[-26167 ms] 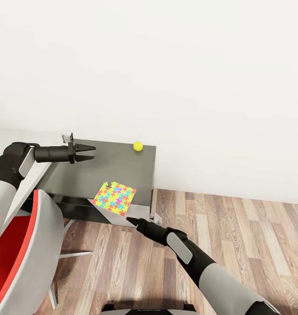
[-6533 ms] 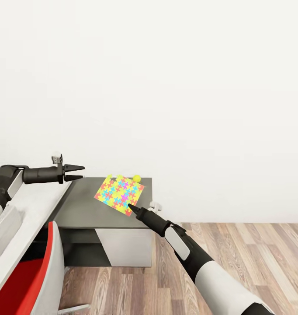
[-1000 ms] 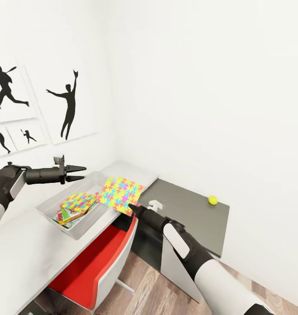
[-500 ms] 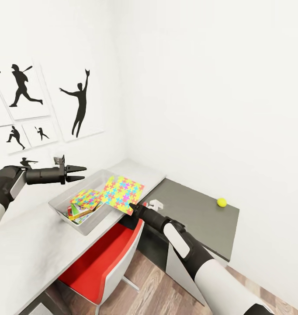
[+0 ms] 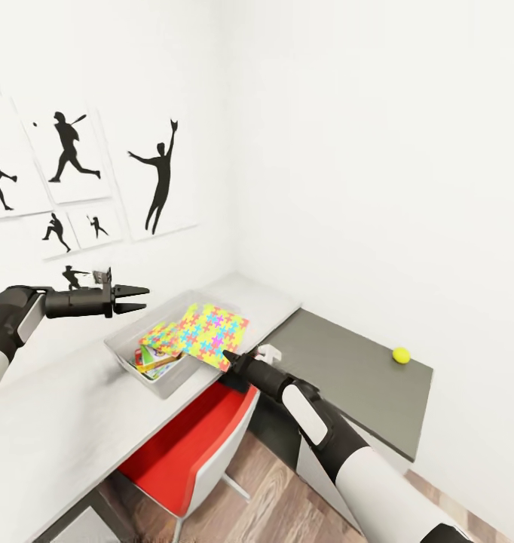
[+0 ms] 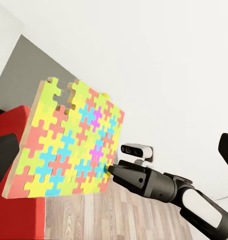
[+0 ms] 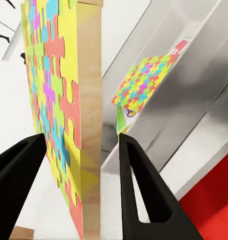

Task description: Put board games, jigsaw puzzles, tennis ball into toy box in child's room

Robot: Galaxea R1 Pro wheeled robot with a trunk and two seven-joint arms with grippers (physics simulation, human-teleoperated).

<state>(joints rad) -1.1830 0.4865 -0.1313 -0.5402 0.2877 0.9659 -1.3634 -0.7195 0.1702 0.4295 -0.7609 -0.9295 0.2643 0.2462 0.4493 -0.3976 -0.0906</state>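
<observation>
My right gripper (image 5: 228, 358) is shut on the lower corner of a jigsaw puzzle (image 5: 209, 334), holding it tilted in the air just beside the toy box (image 5: 153, 381). In the right wrist view the puzzle's edge (image 7: 88, 115) sits between both fingers (image 7: 136, 190). The toy box stands on the pale grey table (image 5: 53, 430) and holds a second jigsaw puzzle (image 5: 159, 337) on top of board games (image 5: 156, 362). The tennis ball (image 5: 401, 354) lies on the dark grey lower section. My left gripper (image 5: 133, 299) hovers open and empty left of the toy box.
A red chair (image 5: 185, 445) is tucked under the table below the toy box. Black baseball-player pictures (image 5: 160, 177) hang on the white wall behind. Wood-plank floor (image 5: 264, 513) shows beneath my right arm.
The camera has turned left, so the toy box, table and tennis ball have slid right in the picture. Both arms keep their pose, and the puzzle stays in my right gripper.
</observation>
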